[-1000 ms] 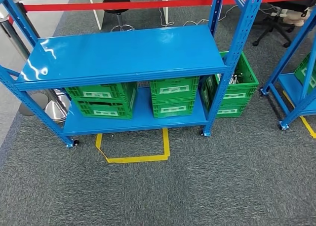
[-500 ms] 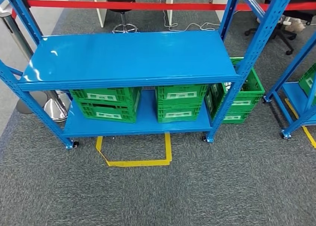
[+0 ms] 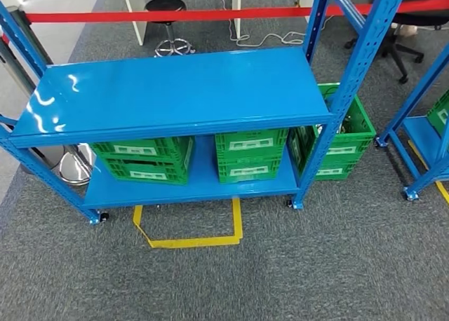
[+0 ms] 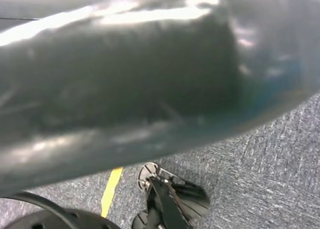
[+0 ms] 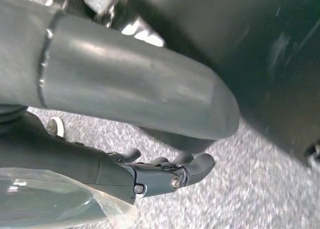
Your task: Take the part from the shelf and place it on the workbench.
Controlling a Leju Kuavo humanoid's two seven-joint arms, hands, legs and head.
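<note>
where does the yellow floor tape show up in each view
head view: the yellow floor tape marks a box, open toward the shelf, on the grey carpet just in front of the blue shelf.
left wrist view: a short yellow strip on the carpet, low in the picture; cannot tell if it is the same marking.
right wrist view: not in it.
shared landmark: the grey carpet.
</note>
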